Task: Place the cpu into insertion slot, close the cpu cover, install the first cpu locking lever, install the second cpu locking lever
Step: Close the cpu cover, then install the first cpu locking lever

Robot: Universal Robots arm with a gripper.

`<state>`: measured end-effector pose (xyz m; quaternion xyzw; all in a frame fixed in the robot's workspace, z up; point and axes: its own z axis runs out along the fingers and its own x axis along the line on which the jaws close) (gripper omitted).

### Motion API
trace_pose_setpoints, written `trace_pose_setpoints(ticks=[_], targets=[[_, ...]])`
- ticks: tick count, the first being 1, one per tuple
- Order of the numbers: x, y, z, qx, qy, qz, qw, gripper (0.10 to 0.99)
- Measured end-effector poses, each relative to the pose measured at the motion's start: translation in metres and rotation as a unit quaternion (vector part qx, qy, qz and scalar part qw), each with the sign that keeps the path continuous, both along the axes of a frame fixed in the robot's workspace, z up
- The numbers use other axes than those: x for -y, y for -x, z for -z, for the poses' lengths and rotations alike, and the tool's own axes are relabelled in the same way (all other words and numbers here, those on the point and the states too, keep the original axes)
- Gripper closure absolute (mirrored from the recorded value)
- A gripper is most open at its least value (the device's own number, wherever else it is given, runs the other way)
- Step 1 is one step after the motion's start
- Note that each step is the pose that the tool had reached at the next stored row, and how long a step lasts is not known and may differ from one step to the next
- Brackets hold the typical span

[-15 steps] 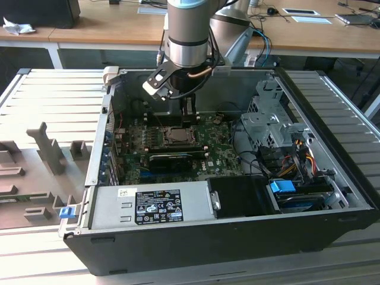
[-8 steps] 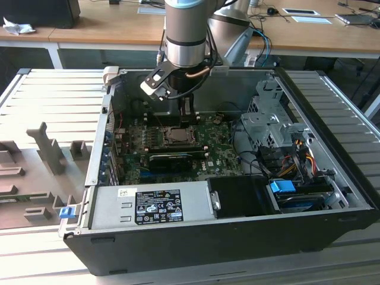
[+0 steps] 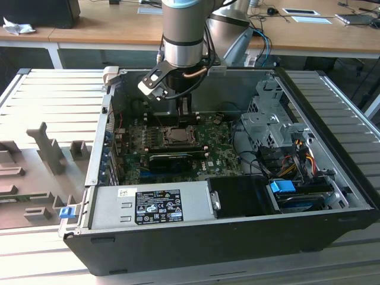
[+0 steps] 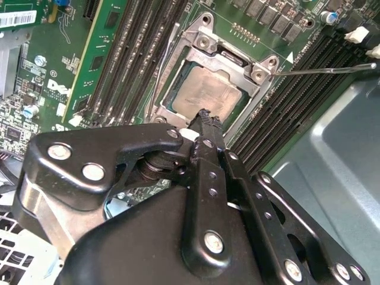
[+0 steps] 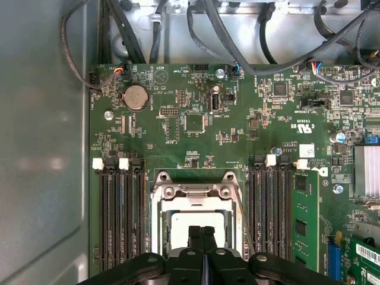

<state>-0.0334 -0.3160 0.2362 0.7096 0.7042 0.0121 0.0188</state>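
The small, flat, square silver-grey cpu (image 4: pixel 205 92) lies in the square, metal-framed insertion slot (image 3: pixel 176 135) on the green motherboard (image 5: pixel 196 136). The board sits inside the open black computer case (image 3: pixel 237 243), which stands on the ribbed grey metal bench (image 3: pixel 53 89). The thin silvery cpu cover (image 4: pixel 237 70) is down over the chip, whose top shows through the cover's window. A thin silver wire lever (image 4: pixel 323 69) angles out from one corner of the socket across the long black memory slots (image 4: pixel 136 53). The arm's black jaws are clenched together with nothing between them, their tips over one edge of the chip; whether they touch it I cannot tell. In the exterior view they hang at twelve o'clock from the socket, and the grey power supply box (image 3: pixel 113 208) lies at six o'clock.
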Motion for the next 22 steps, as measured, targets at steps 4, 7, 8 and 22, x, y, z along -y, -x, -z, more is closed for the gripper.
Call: trace_pose_setpoints(ticks=[4,7,8,22], targets=[[0.0,0.0029,0.0,0.0,0.0,0.0,1.0,0.98],[0.0,0.004,0.0,0.0,0.0,0.0,1.0,0.98],[0.0,0.004,0.0,0.0,0.0,0.0,1.0,0.98],[0.0,0.0041,-0.0092,0.0,-0.0001,0.0,1.0,0.98]])
